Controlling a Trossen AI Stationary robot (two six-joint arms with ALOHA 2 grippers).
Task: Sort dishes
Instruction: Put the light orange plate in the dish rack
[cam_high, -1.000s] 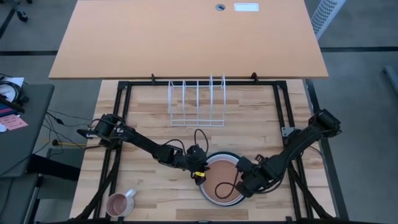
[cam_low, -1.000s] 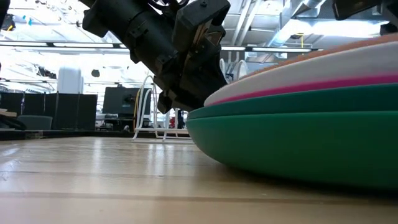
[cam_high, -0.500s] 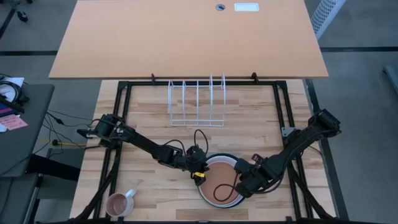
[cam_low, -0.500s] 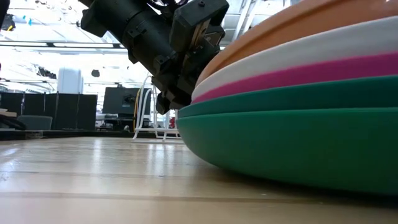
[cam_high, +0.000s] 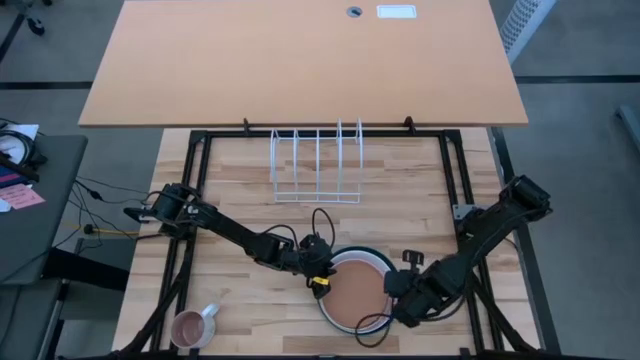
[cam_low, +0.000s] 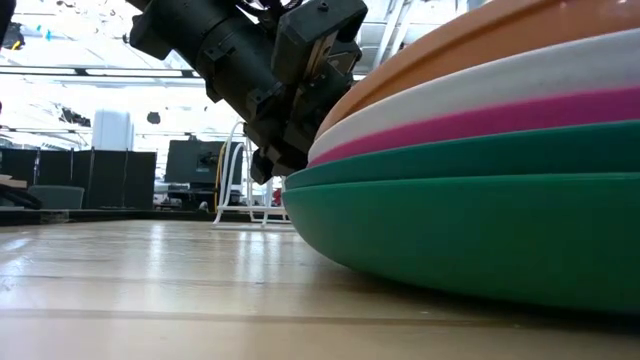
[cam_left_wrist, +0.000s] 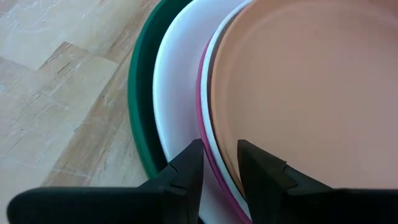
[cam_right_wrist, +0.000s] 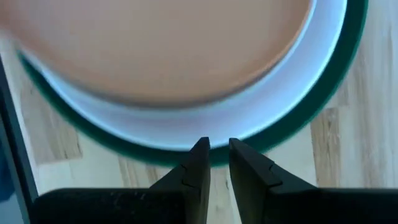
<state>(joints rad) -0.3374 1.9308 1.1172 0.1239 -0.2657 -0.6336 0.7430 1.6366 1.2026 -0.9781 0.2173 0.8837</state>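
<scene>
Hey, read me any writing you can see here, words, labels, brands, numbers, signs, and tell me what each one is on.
No text can be read in these pictures.
White label on the orange-brown tabletop: too small to read.
Pink note on the side desk: no legible writing.
Stacked plates, pink mug, wire rack: no markings visible.

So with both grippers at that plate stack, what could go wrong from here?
1. The left gripper straddles the rims of the magenta plate and orange-brown plate together, so it may lift two plates, or the tilted stack may slide.
2. The right gripper sits at the stack's opposite edge by the green plate; a pull from both sides could drag the stack across the table.
</scene>
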